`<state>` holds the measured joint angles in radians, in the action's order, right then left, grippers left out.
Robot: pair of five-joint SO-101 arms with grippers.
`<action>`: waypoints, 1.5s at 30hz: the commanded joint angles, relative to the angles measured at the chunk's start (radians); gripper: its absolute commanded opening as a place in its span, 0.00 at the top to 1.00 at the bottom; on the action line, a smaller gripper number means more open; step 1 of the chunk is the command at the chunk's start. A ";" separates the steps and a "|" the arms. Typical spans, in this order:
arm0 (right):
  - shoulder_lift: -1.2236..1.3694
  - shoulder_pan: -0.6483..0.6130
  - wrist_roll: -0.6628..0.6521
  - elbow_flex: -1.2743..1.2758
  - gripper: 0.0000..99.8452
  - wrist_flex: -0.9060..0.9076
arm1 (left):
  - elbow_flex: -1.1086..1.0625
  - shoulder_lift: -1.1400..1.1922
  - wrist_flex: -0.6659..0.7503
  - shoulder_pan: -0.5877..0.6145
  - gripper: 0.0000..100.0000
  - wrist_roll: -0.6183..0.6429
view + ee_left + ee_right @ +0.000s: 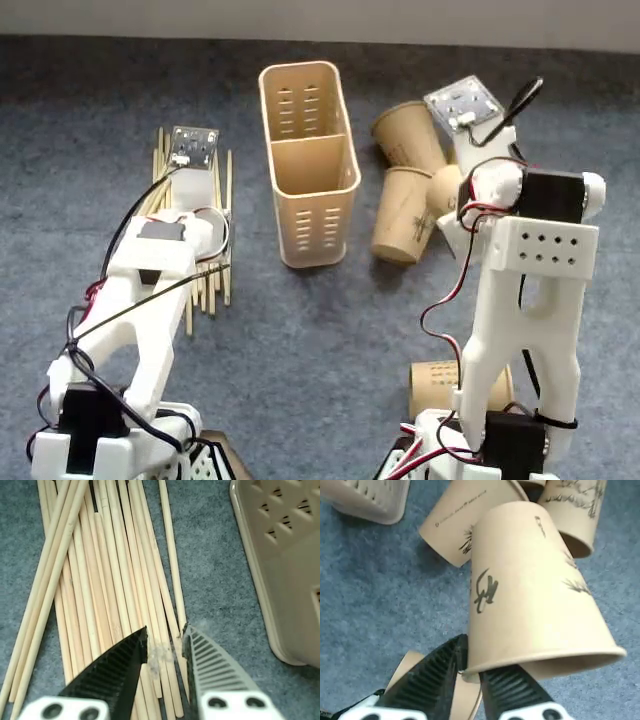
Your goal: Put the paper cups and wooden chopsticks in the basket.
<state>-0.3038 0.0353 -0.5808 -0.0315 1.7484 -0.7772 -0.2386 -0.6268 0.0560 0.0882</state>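
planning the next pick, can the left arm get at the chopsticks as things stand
Probably yes: the left gripper sits open right over the chopsticks, its tips down among the sticks, with nothing lying in between.

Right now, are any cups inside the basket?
No, the paper cups are all outside the basket, off to one side of it.
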 commanded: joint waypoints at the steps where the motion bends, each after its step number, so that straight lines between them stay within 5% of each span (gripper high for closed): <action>1: -0.027 0.030 -0.081 0.093 1.00 0.016 | 0.007 -0.036 0.012 0.001 0.85 0.005; 13: 0.200 0.059 -0.201 0.271 1.00 0.016 | 0.005 -0.036 0.011 0.001 0.85 0.005; 23: 0.303 0.054 -0.077 0.156 0.99 0.016 | 0.005 -0.036 0.011 -0.001 0.85 0.005; 33: 0.255 -0.062 -0.006 -0.071 0.65 0.016 | 0.005 -0.036 0.012 -0.002 0.85 0.005; 39: 0.165 -0.223 -0.005 0.002 0.64 0.016 | 0.005 -0.036 0.012 -0.002 0.85 0.005; 45: 0.068 -0.130 -0.005 0.013 0.64 0.016 | 0.005 -0.036 0.012 -0.002 0.85 0.005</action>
<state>-0.1550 -0.1550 -0.5976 -0.0146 1.7499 -0.7772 -0.2386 -0.6268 0.0560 0.0882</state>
